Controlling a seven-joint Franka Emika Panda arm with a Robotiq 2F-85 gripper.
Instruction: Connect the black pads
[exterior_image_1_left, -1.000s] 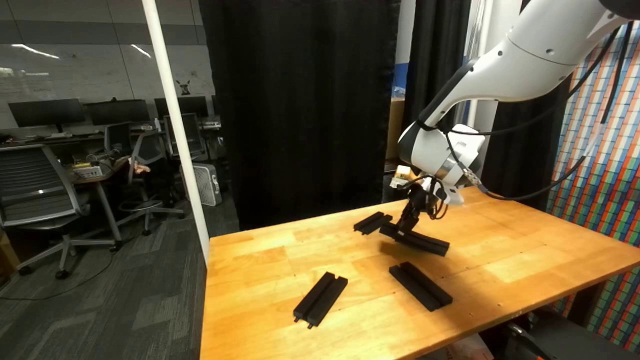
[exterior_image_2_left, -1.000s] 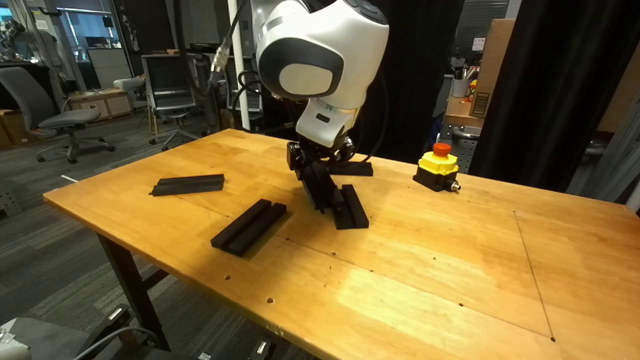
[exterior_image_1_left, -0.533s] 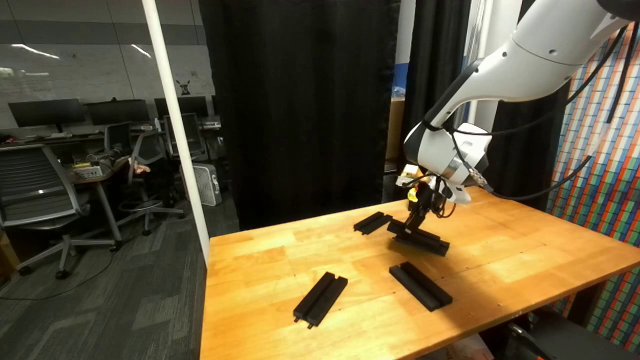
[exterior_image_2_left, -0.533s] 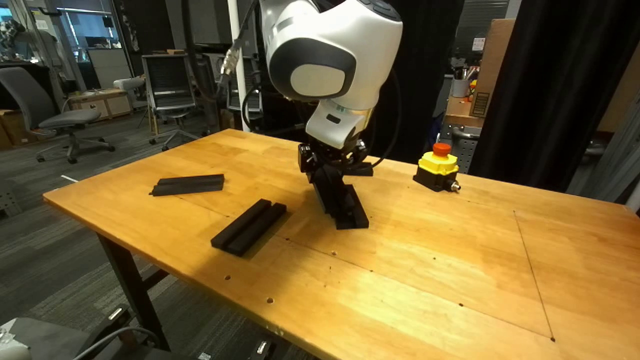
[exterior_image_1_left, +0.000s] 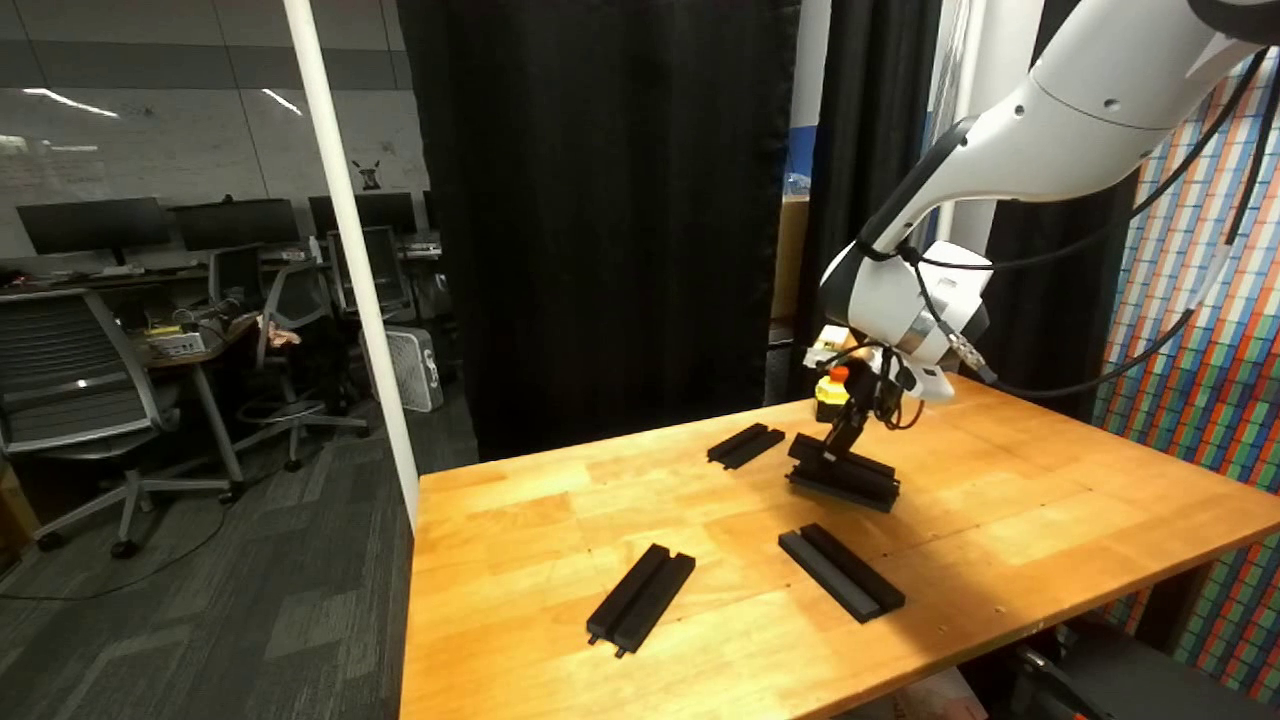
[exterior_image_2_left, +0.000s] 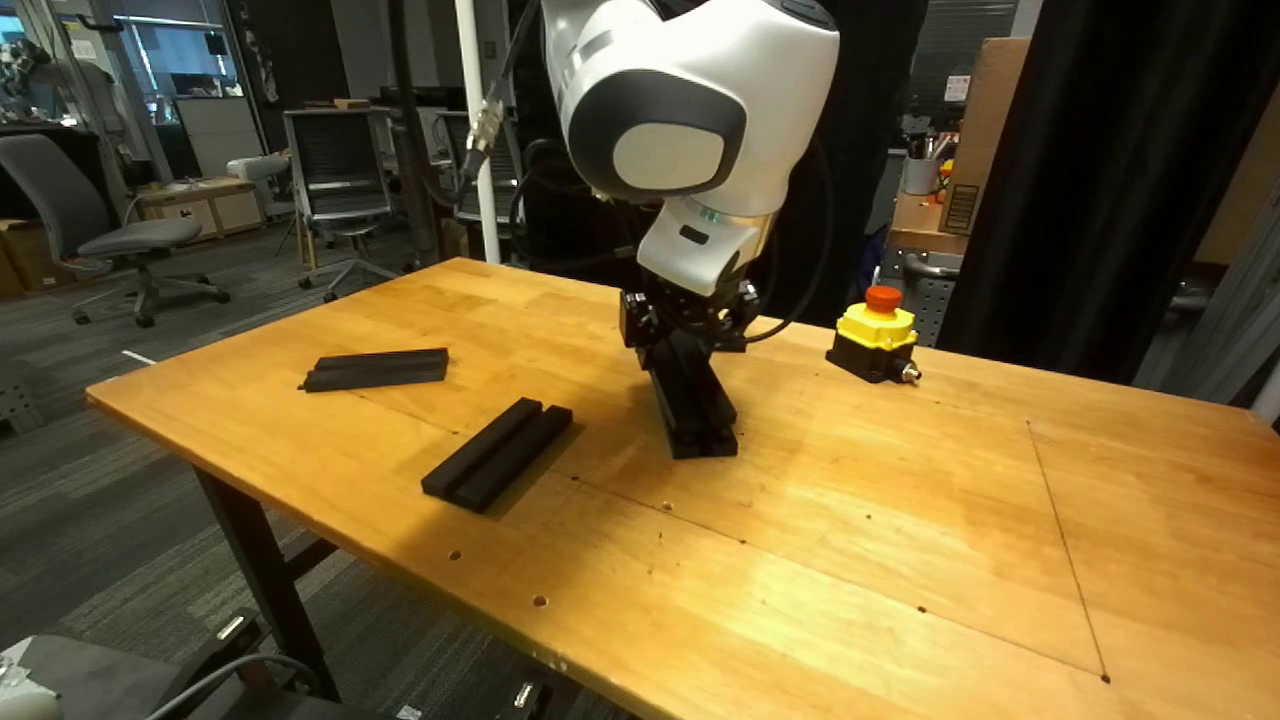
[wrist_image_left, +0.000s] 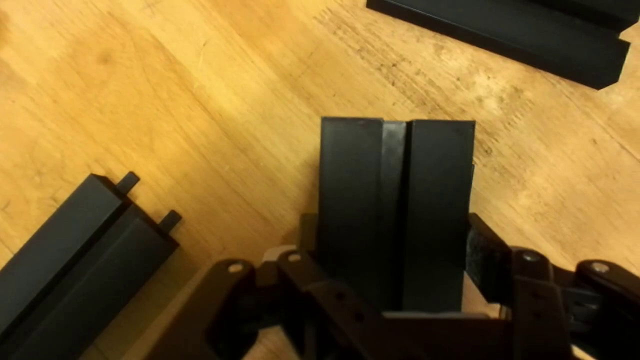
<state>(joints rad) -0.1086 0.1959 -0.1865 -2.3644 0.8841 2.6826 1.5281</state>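
My gripper (wrist_image_left: 392, 235) is shut on a grooved black pad (wrist_image_left: 440, 170), with a finger pressed to each long side. In an exterior view this held pad (exterior_image_1_left: 808, 450) tilts over another black pad (exterior_image_1_left: 850, 492) on the table and covers much of it; whether the two touch I cannot tell. Three more pads lie apart: a black pad (exterior_image_1_left: 640, 600) with two small pegs, a black pad (exterior_image_1_left: 842, 575) nearer the table's front, and a black pad (exterior_image_1_left: 745, 446) towards the back. The wrist view shows a pegged pad (wrist_image_left: 85, 265) at left and part of a pad (wrist_image_left: 515, 40) at upper right.
A yellow box with a red button (exterior_image_2_left: 876, 335) stands towards the back of the wooden table (exterior_image_2_left: 850, 560), behind the arm in an exterior view. A cable (exterior_image_1_left: 1080, 390) hangs in a loop from the arm. A white pole (exterior_image_1_left: 350, 230) rises by the table's corner.
Carrying its pad, my gripper has shifted right in both exterior views. The held pad now overlaps the pad beneath it much more. The other pads have stayed put.
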